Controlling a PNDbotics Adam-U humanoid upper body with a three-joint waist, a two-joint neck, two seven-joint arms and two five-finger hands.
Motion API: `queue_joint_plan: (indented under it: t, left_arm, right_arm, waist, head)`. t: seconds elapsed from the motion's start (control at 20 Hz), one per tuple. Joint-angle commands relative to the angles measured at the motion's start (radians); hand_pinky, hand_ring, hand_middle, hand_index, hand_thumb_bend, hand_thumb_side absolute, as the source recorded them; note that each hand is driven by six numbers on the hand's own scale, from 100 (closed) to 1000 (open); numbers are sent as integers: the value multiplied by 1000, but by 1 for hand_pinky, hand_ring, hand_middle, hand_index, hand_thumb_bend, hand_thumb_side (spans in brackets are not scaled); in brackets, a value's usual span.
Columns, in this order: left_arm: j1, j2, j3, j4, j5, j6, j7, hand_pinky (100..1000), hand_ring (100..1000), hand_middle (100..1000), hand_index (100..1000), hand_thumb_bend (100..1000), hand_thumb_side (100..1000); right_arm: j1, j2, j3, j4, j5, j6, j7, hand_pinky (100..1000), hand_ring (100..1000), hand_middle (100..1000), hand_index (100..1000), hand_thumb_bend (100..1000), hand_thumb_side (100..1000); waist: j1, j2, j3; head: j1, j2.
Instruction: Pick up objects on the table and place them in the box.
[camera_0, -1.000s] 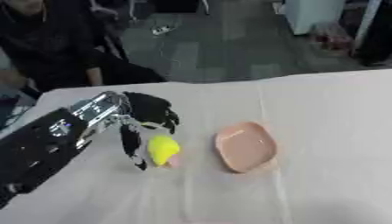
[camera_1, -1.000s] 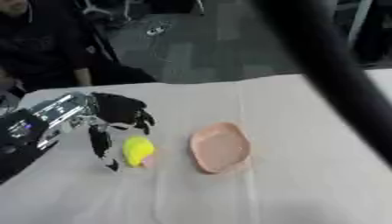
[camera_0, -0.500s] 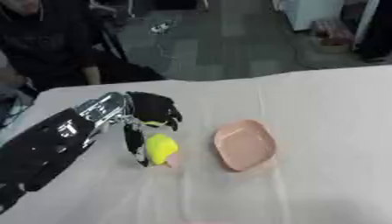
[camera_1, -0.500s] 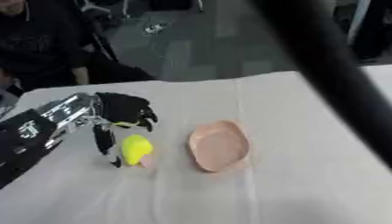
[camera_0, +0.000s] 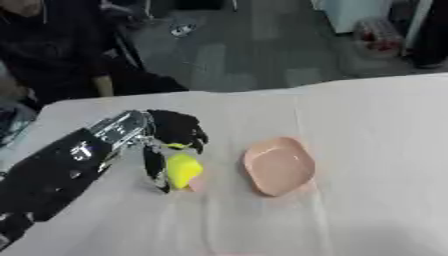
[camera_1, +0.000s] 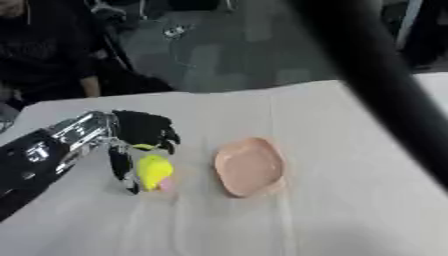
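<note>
Arm (camera_1: 385, 85) crosses both eye views.

Indoor lab or office-type room, robot test setup.
White cloth-covered tabletop (camera_0: 376, 150), grey tiled floor (camera_0: 236, 50) beyond it, a seated person in dark clothes (camera_0: 61, 55) at the far left edge, white cabinet-like furniture (camera_0: 350, 12) at the far back.

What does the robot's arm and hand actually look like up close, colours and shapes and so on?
The left arm comes in as a thick, boxy black limb with small pale markings on its casing. Near the wrist sits a shiny silver joint. The left hand beyond it is black, with slim dark fingers. In the right eye view, a broad dark blurred bar crosses the picture; the right hand itself is not visible.
</note>
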Motion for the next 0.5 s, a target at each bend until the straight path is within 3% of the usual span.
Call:
queue_joint_plan:
  t: [0.05, 0.2, 0.35, 0.5]
  left_arm:
    - [-17, 17, 14, 2, -10, 0, 8, 1000, 924, 905, 848, 597, 524]
    - [-13, 14, 17, 9, -2, 4, 16, 830, 886, 907, 851, 510, 518]
    - [-10, 13, 20, 10, 25, 1, 35, 525, 736, 890, 839, 400, 476]
    - [-8, 13, 24, 9, 73, -5, 67, 379, 617, 810, 781, 340, 466]
  right_arm:
    - [-11, -29, -11, -13, -7, -96, 103, 224, 384, 385, 502, 100, 1000]
    - [-12, -30, -11, -13, -7, -96, 106, 224, 384, 385, 502, 100, 1000]
    - [-12, -30, -13, -13, -7, -96, 106, 224, 384, 385, 502, 100, 1000]
    - [-11, -30, -14, -13, -8, -96, 107, 224, 384, 385, 502, 100, 1000]
  waist:
    - [-5, -10, 0]
    - [-4, -9, 0]
    - [-4, -9, 0]
    - [-4, -9, 1]
  head:
    - [12, -9]
    - [16, -9]
    - [15, -11]
    - [13, -10]
